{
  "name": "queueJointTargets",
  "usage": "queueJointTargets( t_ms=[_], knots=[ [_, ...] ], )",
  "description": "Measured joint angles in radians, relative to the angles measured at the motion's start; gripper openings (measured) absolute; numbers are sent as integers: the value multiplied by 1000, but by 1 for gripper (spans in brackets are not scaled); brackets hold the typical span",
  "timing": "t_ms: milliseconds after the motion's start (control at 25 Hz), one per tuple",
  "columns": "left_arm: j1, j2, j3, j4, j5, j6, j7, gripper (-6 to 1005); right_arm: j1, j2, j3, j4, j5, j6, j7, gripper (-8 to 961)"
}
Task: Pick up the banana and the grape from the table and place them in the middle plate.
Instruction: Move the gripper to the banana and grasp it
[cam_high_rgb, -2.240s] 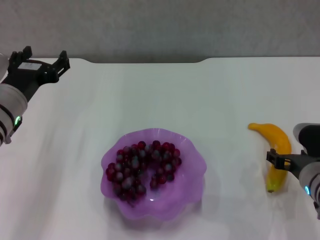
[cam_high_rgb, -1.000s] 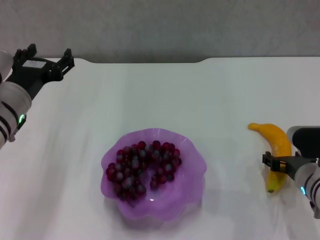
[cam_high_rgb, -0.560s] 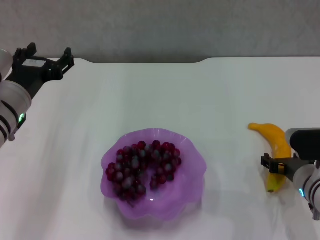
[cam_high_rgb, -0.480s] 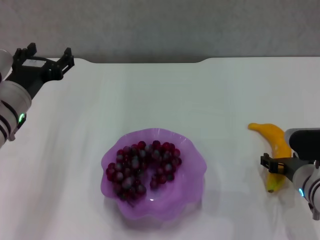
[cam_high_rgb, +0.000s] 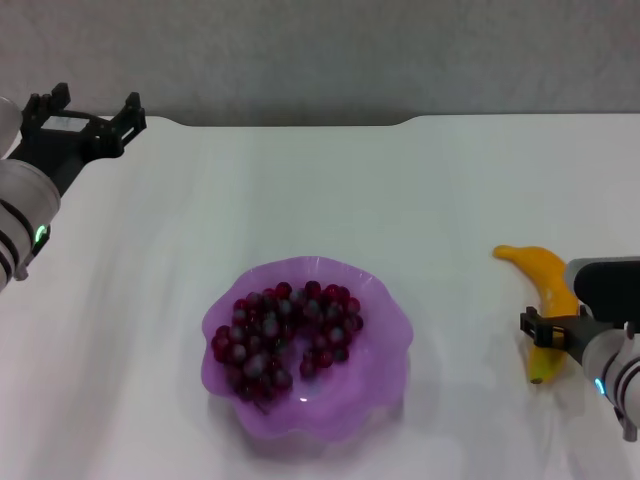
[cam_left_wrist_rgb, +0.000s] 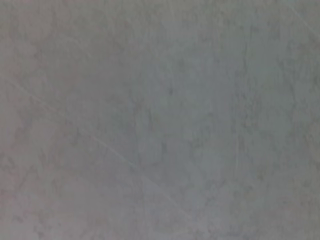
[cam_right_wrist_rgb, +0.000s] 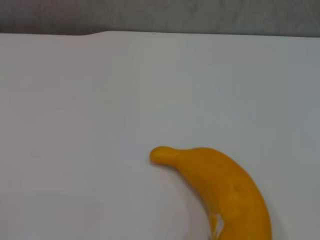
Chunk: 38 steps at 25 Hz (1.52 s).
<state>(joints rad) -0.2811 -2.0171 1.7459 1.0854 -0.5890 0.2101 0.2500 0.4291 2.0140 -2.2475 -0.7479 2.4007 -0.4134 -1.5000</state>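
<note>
The banana lies on the white table at the right; it also shows in the right wrist view. My right gripper is low over the banana's near half and open, with one dark finger at the banana's left side; the other finger is hidden. The grape bunch lies inside the lilac middle plate at the centre front. My left gripper is open and empty, raised at the far left corner of the table.
The table's notched far edge meets a grey wall. The left wrist view holds only that grey wall. White tabletop lies between the plate and the banana.
My right gripper has crept left along the banana, and the banana has shifted slightly left. The left arm, grapes and plate have stayed put.
</note>
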Motion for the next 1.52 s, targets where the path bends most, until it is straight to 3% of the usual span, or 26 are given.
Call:
queueJointTargets(
  t_ms=[360,1240,1520],
  knots=[
    [2,0,-2,-1,0,0,0,879,-4,-1,-11,-7,-38,1,20,732],
    [2,0,-3,-5,0,0,0,878,9,-3,-68,-23,-50,-10,31,710],
    [2,0,-3,-2,0,0,0,878,11,-2,-63,-20,-44,-18,34,619]
  ],
)
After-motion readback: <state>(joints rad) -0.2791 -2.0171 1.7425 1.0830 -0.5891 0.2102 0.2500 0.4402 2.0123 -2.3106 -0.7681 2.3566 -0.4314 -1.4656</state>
